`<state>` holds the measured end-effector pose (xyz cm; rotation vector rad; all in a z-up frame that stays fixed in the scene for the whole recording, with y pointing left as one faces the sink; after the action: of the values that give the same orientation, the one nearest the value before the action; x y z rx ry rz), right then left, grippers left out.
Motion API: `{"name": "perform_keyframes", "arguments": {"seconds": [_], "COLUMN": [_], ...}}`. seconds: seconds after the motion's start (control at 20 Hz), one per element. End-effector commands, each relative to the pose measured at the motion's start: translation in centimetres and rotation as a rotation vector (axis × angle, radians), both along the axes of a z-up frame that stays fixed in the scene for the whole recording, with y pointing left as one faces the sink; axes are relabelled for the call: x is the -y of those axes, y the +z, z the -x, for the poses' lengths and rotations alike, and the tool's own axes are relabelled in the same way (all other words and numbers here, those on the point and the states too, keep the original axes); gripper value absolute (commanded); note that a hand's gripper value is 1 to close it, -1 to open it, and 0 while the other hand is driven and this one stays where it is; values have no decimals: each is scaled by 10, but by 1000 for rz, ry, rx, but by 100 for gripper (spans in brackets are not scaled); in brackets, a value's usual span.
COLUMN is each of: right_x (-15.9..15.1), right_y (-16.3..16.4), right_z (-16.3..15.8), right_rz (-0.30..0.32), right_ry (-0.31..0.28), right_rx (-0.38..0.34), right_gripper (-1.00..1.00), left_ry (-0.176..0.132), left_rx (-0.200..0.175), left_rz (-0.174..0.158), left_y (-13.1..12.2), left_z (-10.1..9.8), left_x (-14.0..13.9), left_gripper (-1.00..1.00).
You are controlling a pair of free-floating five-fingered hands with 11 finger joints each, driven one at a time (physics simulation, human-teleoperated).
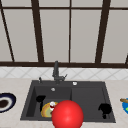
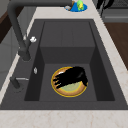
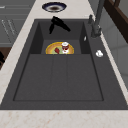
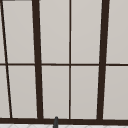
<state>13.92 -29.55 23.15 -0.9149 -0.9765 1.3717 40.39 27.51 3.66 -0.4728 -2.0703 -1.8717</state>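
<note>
We judge the work early: our left hand point(image 1: 40, 99) hangs over the yellow-rimmed plate point(image 1: 46, 110) in the sink point(image 1: 30, 100) basin, touching nothing as far as we can see. In the left side view its fingers point(image 2: 60, 81) look stretched and relaxed above the plate, holding nothing. The plate lies flat on the basin floor, left of the sink's raised drain shelf, carrying a small white-topped cup point(image 3: 65, 46) and a red bit point(image 3: 57, 50). Our right hand point(image 1: 105, 109) hovers at the sink's right end; we cannot tell how its fingers stand. A red ball point(image 1: 67, 114) floats close to the camera in the front view. On the counter point(image 1: 15, 120) left of the sink rests a dark blue bowl point(image 1: 6, 101); right of it a blue plate point(image 2: 78, 6) bears green and yellow bits.
</note>
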Motion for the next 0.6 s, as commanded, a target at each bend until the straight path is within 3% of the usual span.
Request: {"name": "perform_keyframes", "arguments": {"seconds": [0.0,0.05,0.25,0.55], "right_x": [0,0,0,0], "right_y": [0,0,0,0], "right_z": [0,0,0,0], "right_rz": [0,0,0,0], "right_ry": [0,0,0,0], "right_rx": [0,0,0,0], "right_gripper": [0,0,0,0], "left_ry": [-9,-6,-13,2], "left_rx": [41,36,70,111], "left_rz": [35,30,26,16], "left_y": [18,18,22,22], "left_z": [3,5,13,30], "left_x": [-10,-13,-23,-27], "left_gripper": [-100,-100,-100,-100]}}
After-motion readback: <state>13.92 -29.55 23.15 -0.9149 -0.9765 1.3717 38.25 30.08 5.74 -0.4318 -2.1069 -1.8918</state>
